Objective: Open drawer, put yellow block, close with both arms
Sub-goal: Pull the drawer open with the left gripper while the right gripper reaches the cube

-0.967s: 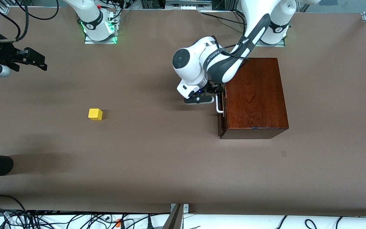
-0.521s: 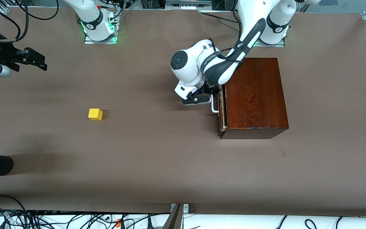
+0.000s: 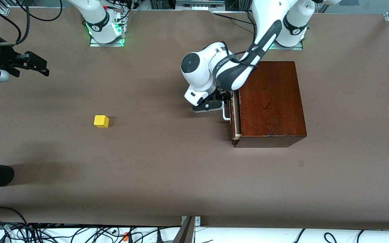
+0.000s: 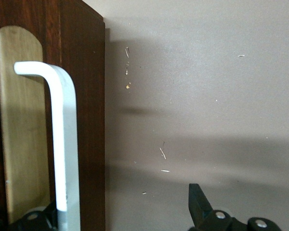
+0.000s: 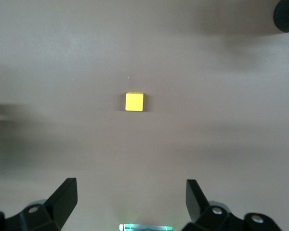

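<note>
Drawer (image 3: 234, 118) of the glossy reddish-brown wooden box (image 3: 270, 101) stands pulled out only a sliver, a thin pale strip of its tray showing between the dark front and the box at the corner nearer the front camera. The left gripper (image 3: 226, 101) is down at the drawer's front, at the white U-shaped handle (image 3: 227, 114); in the left wrist view the white bar (image 4: 65, 144) runs down beside one black finger (image 4: 36, 219) while the other finger (image 4: 197, 202) stands well apart from it over the bare counter, so the jaws are spread wide around the bar rather than pinched on it. Whether a finger actually touches the bar I cannot tell. The box sits toward the left arm's end of the counter (image 3: 181, 168), just in front of that arm's base. The yellow block (image 3: 101, 121) rests alone on the brown surface toward the right arm's end, well apart from the box and a little nearer the front camera than the handle. The right gripper (image 3: 39, 66) waits in the air over that end of the counter, released and holding nothing; its wrist view looks down on the block (image 5: 134, 102), framed between the two open fingers (image 5: 65, 197).
</note>
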You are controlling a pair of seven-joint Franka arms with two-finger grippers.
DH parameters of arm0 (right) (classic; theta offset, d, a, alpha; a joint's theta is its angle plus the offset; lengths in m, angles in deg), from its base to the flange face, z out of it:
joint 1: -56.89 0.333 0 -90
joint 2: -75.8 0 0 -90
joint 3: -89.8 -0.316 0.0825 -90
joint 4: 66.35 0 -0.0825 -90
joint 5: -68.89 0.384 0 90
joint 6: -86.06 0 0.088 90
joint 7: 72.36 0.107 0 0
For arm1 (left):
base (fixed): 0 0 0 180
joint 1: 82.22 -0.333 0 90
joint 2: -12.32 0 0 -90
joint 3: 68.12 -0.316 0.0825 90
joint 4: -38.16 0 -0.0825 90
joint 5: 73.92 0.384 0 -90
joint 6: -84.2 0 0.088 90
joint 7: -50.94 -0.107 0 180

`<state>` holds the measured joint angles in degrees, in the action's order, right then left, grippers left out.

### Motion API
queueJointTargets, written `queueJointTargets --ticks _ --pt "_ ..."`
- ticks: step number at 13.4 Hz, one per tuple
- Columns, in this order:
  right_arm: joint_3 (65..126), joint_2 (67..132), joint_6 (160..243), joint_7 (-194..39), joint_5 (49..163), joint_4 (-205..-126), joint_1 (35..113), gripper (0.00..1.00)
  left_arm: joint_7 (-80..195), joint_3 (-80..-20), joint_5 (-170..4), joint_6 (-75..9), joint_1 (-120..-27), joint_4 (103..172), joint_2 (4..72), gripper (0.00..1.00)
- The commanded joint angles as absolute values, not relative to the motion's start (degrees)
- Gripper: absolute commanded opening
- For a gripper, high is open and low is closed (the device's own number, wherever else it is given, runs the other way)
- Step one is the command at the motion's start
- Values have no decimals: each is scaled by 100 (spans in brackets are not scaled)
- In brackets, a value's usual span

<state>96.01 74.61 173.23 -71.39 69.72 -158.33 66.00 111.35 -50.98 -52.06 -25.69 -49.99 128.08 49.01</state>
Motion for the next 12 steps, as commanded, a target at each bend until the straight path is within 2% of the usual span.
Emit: queueJointTargets --ticks 1,12 --pt "9595 7597 17307 -7228 6969 -15723 6559 100 11168 -5116 -5466 -3068 -4804 12501 5064 100" --pt "9560 8432 17289 -7245 6740 -15732 6603 100 11141 -5116 -5574 -2972 -4584 11946 5381 100"
